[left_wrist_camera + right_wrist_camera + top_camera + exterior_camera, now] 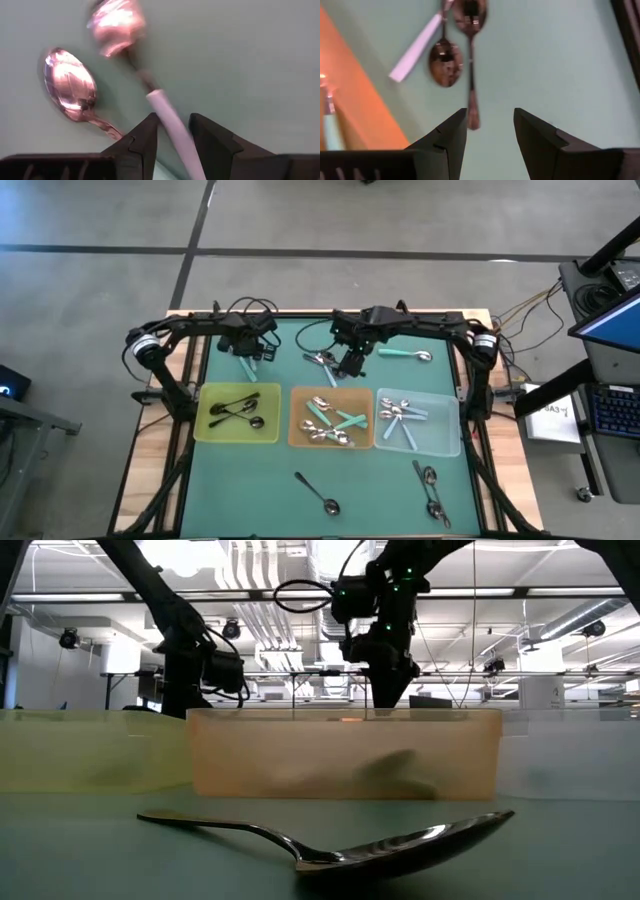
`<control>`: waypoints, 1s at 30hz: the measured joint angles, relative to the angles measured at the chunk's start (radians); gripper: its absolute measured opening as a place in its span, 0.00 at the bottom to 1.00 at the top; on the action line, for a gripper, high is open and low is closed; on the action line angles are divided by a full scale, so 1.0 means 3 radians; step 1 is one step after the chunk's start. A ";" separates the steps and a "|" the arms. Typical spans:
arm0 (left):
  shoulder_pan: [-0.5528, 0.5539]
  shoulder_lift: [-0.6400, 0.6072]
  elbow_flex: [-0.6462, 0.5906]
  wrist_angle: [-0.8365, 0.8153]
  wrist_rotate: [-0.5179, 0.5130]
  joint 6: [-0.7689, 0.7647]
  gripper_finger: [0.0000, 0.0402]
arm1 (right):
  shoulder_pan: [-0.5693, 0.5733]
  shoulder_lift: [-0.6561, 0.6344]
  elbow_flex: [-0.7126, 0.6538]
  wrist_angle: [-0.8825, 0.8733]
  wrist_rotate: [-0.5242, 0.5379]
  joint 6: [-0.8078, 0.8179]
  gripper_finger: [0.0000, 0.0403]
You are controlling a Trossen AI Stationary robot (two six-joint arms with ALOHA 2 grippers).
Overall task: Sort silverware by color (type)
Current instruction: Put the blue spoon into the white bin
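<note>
Spoons lie loose on the green table and in three trays. My left gripper is down at the far left, open, its fingers on either side of the pale handle of a spoon that lies flat on the table. A second spoon's silver bowl lies beside it. My right gripper hangs open above the far middle of the table, nothing between its fingers. Below it lie a thin-handled spoon and a pale-handled one.
The yellow tray holds black-handled spoons, the orange tray teal ones, the clear tray pale ones. A teal-handled spoon lies at the far right. Dark spoons lie near the front edge.
</note>
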 joint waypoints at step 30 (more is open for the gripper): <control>-0.0054 -0.0108 0.0632 0.0629 0.0952 0.0963 0.05 | -0.0441 -0.0005 -0.0108 0.0272 -0.0100 -0.0152 0.34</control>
